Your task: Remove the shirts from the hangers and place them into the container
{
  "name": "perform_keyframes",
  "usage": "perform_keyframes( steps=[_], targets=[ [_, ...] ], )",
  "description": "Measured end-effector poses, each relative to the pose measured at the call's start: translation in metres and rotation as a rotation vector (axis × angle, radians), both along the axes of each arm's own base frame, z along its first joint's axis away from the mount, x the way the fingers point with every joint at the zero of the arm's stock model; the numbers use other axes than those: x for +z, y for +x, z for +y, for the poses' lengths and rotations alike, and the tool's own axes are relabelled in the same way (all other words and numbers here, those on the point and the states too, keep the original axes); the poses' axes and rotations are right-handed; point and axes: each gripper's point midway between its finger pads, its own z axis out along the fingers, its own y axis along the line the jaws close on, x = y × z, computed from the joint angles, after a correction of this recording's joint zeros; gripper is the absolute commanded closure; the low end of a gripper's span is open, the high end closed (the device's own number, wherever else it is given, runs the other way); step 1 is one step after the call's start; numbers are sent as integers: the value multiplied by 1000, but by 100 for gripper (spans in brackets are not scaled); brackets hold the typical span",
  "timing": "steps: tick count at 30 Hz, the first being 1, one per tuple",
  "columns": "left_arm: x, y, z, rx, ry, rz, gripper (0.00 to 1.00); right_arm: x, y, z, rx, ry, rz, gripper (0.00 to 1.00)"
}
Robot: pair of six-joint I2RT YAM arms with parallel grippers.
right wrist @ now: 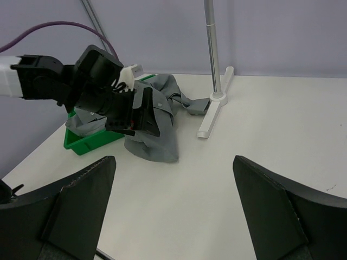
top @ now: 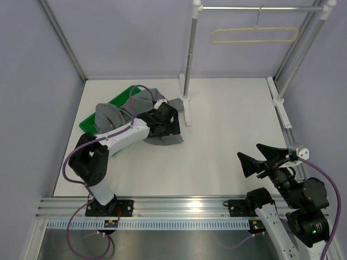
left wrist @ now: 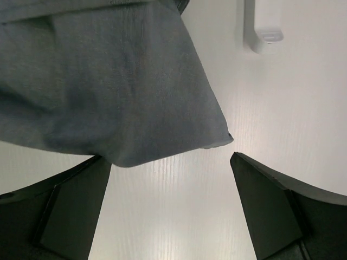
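The left gripper is hovering with jaws spread wide, grasping nothing, over the edge of the grey shirt where it is spilling onto the table. The shirt is lying bunched partly in the green tray, partly over its rim. The right gripper is hanging wide open and empty, well apart. The hanger is dangling bare from the rail.

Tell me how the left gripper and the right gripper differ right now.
The left gripper reaches forward over the grey shirt at the green tray; the right gripper sits back near its base over bare table. The left gripper's fingers flank the shirt's edge; the right gripper's fingers frame only table. Both are open and hold nothing.
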Motion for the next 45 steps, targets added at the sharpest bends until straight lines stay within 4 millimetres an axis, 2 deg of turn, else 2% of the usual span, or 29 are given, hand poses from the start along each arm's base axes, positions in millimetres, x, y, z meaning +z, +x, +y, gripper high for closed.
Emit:
perform_keyframes(
  steps=[5, 9, 10, 12, 13, 16, 17, 20, 24, 27, 30, 32, 34, 36, 39, 42, 45],
  targets=[
    [-37, 3, -5, 50, 21, 64, 3, 0, -1, 0, 1, 3, -5, 1],
    [-53, 7, -3, 86, 49, 81, 15, -2, -1, 0, 2, 6, 0, 1],
    [-55, 10, -3, 96, 54, 78, 26, -3, -1, 0, 2, 7, 1, 0],
    [-54, 17, -3, 117, 60, 65, 41, -2, -1, 0, 2, 8, 0, 0],
    [-52, 21, -2, 125, 64, 55, 61, -2, -2, 0, 2, 8, -1, 1],
    [-46, 31, 1, 146, 63, 34, 98, -2, -2, 0, 2, 9, -4, 0],
    [-44, 35, 6, 153, 70, 27, 100, -2, -2, 0, 2, 9, -5, 0],
    [-38, 40, 20, 165, 101, 15, 100, -2, -2, 0, 2, 9, -6, 1],
    [-14, 42, 48, 174, 179, -15, 100, -2, -2, 0, 2, 9, -6, 0],
    [39, 53, 82, 188, 261, -116, 95, -2, -3, 0, 2, 9, -6, 0],
    [90, 67, 125, 245, 334, -219, 92, -2, -3, 0, 2, 9, -6, 0],
    [114, 74, 163, 307, 392, -261, 91, -2, -3, 0, 2, 9, -6, 1],
    [124, 76, 196, 351, 463, -268, 86, -2, -3, 0, 3, 9, -6, 0],
    [124, 78, 228, 386, 536, -256, 80, -2, -3, 0, 3, 9, -6, 1],
    [107, 75, 252, 394, 604, -207, 71, -2, -3, 0, 4, 10, -6, 1],
    [78, 75, 266, 396, 640, -144, 71, -2, -3, 1, 8, 9, -6, 1],
    [36, 82, 273, 378, 669, -51, 72, -2, -3, 1, 10, 9, -5, 0]
  ],
)
